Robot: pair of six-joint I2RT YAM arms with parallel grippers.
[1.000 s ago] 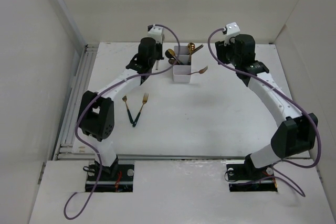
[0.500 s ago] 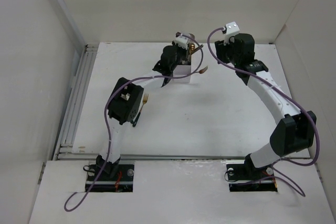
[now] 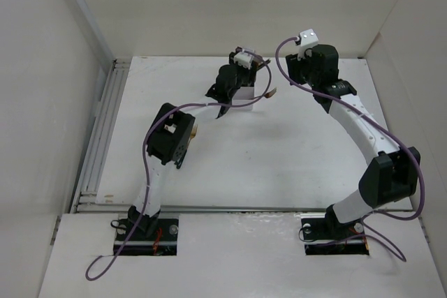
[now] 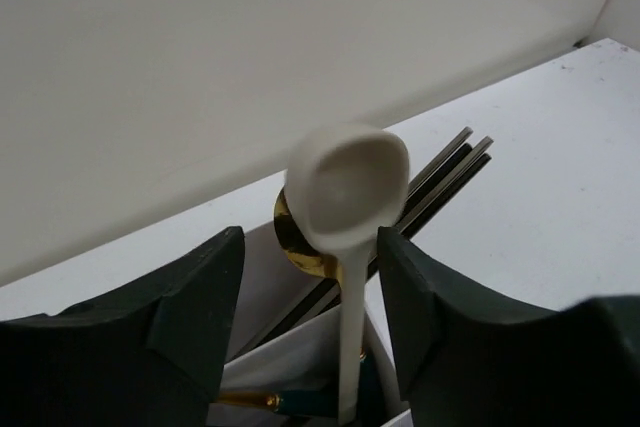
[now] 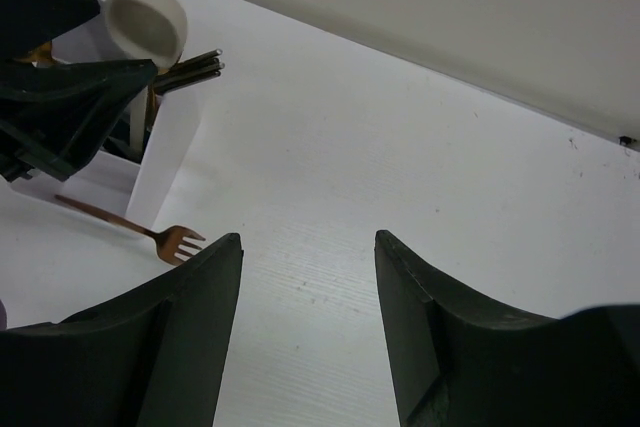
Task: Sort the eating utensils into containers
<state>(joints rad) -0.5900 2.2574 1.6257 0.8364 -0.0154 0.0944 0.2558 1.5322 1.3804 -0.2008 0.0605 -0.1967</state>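
- Left gripper (image 4: 310, 237) is open around the pale spoon (image 4: 348, 182) standing in the white box (image 5: 172, 152), which seems let go there.
- Right gripper (image 5: 308, 247) is open and empty, out of the way.

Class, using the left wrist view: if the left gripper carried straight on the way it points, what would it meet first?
Most likely the pale spoon, standing in the white box right between the open jaws of the left gripper; depth is hard to judge.

white table (image 3: 293, 151) | divided box (image 3: 244, 93) far ctr | gold fork (image 5: 178, 242) beside | prob. 2nd fork (image 3: 195, 129) half-hidden nearer
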